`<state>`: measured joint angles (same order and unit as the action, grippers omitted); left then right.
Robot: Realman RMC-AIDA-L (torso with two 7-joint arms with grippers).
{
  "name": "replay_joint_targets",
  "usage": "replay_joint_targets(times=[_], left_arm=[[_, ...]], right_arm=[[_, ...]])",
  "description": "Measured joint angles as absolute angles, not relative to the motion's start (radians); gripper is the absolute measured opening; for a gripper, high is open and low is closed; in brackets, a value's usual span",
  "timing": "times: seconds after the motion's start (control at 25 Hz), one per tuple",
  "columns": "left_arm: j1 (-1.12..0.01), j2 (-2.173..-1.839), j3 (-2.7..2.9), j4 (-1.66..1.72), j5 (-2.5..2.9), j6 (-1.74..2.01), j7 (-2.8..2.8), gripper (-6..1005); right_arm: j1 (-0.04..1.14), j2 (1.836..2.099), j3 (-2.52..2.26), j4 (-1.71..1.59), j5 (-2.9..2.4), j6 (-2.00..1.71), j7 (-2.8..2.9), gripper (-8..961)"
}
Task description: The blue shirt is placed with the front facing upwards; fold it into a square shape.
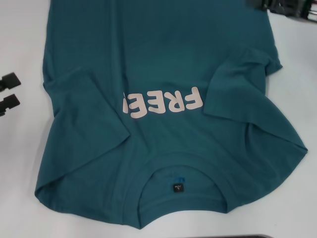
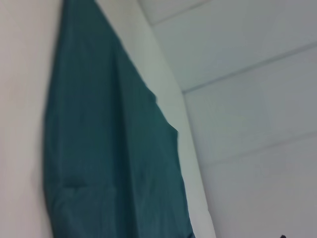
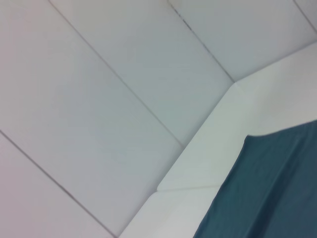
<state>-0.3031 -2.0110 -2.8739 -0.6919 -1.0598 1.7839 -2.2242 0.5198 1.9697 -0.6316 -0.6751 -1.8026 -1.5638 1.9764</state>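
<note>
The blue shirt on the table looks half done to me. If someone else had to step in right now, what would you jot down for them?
Left tool: open, holding nothing, beside the shirt's left edge, not touching it.
Right tool: at the far right corner, near the shirt's far end; only partly in view, grip unclear.
Blue shirt: flat on the white table, front up, collar nearest the robot, "FREE" lettering partly covered.
Done: both sleeves folded inward over the chest.
Left: fold the length over until it makes a square.

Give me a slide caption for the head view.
Blue shirt lies front-up, both sleeves folded inward; left gripper moves open beside it.
</note>
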Motion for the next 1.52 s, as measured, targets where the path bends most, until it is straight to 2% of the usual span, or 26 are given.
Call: replay_joint_targets(times=[0.16, 0.32, 0.44, 0.6, 0.76, 1.52], left_arm=[[-0.281, -2.006, -2.865, -0.690, -1.046, 1.846, -2.187, 933], [-0.256, -1.972, -2.857, -0.663, -1.020, 1.925, -2.199, 933], [-0.224, -1.959, -2.853, -0.655, -1.006, 1.967, -2.214, 933], [-0.190, -1.959, -2.833, -0.656, -0.958, 2.000, -2.222, 933], [-0.178, -1.974, -2.828, -0.653, -0.872, 1.994, -2.236, 932], [-0.181, -1.991, -2.820, -0.676, -0.795, 1.915, -2.227, 928]], right_arm=[[0.490, 1.939, -0.632, -0.669, -1.882, -1.662, 2.038, 890], [0.464, 1.910, -0.624, -0.671, -1.941, -1.732, 2.104, 875], [0.443, 1.898, -0.624, -0.674, -1.959, -1.762, 2.137, 864], [0.427, 1.897, -0.623, -0.675, -1.976, -1.769, 2.148, 860], [0.425, 1.900, -0.621, -0.665, -1.982, -1.761, 2.148, 861], [0.432, 1.904, -0.597, -0.661, -1.984, -1.713, 2.147, 861]])
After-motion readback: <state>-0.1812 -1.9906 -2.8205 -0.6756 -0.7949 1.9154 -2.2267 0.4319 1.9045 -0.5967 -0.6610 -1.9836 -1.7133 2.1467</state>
